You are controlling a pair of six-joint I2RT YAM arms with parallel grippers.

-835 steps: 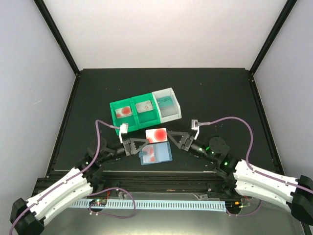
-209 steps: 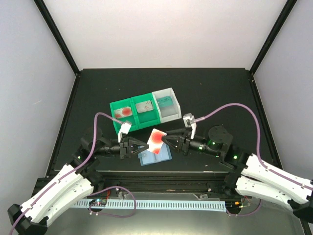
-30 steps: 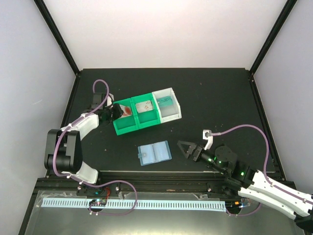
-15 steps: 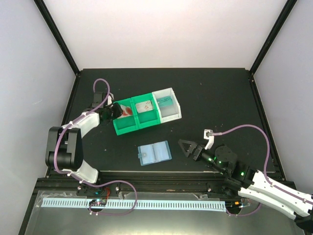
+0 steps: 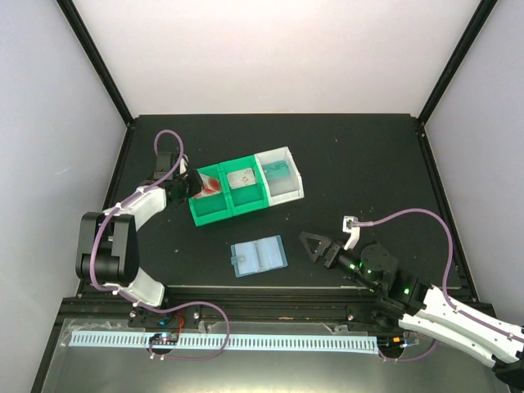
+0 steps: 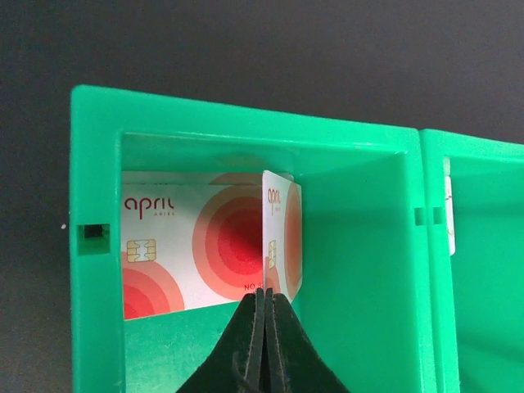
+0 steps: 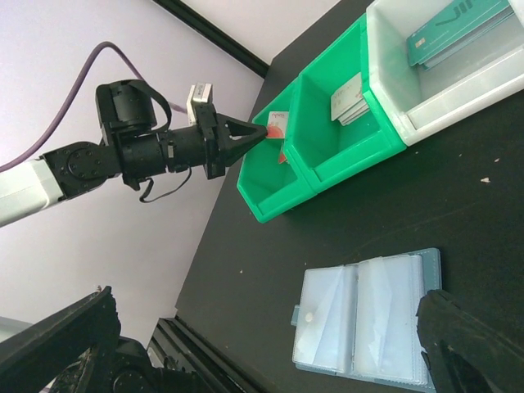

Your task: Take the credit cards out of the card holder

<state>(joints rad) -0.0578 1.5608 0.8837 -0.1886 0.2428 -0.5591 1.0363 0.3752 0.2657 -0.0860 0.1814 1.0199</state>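
Observation:
The light-blue card holder [image 5: 259, 256] lies open and flat on the black table, and both clear pockets look empty in the right wrist view [image 7: 368, 319]. My left gripper [image 6: 264, 293] is shut on a whitish card with red marks [image 6: 282, 237], held on edge over the left compartment of the green bin [image 6: 94, 327]. A second whitish-red card [image 6: 188, 246] lies inside that compartment. My left gripper shows from above at the bin's left end [image 5: 190, 185]. The teal-green card [image 5: 278, 169] lies in the white bin [image 5: 292, 194]. My right gripper [image 5: 315, 246] is open and empty, right of the holder.
The green bin's middle compartment holds a pale card [image 5: 241, 178], also in the right wrist view [image 7: 350, 98]. The bins stand in a row behind the holder. The left arm [image 5: 123, 221] bends along the table's left side.
My left gripper has moved slightly left, still over the green bin's left compartment, with the card in it. The right arm has barely shifted.

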